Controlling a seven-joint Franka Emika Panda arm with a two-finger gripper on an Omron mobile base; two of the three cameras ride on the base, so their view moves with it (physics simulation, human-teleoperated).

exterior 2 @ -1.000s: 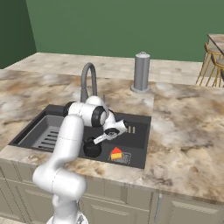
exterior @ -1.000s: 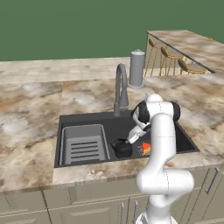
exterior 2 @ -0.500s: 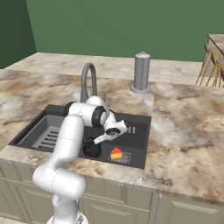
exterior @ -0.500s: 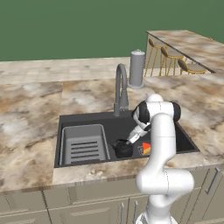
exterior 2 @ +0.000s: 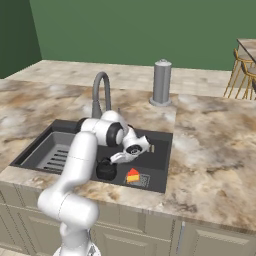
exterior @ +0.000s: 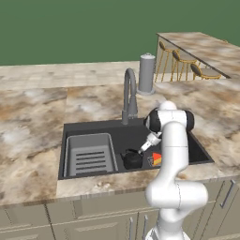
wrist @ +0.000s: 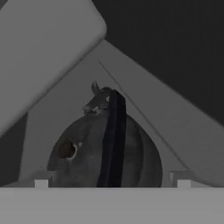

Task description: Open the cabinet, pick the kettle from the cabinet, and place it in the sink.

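The small black kettle (exterior: 132, 160) (exterior 2: 106, 170) stands upright on the floor of the dark grey sink (exterior: 140, 125) (exterior 2: 161, 148), just right of the ribbed rack insert (exterior: 90, 154) (exterior 2: 54, 155). My gripper (exterior: 143, 149) (exterior 2: 116, 159) hangs just above and beside it, tilted down toward it. In the hand view the kettle (wrist: 83, 153) is close below, its arched handle (wrist: 114, 140) running between my fingertips (wrist: 41, 183). The gripper (wrist: 112, 183) is open, with both tips well clear of the handle. The wall cabinet is out of view.
A red and yellow wedge (exterior: 157, 158) (exterior 2: 132, 175) lies in the sink right of the kettle. The curved faucet (exterior: 129, 93) (exterior 2: 100, 92) rises behind the basin. A grey canister (exterior: 146, 73) (exterior 2: 162, 82) stands on the marble counter, with bar stools (exterior: 183, 61) beyond.
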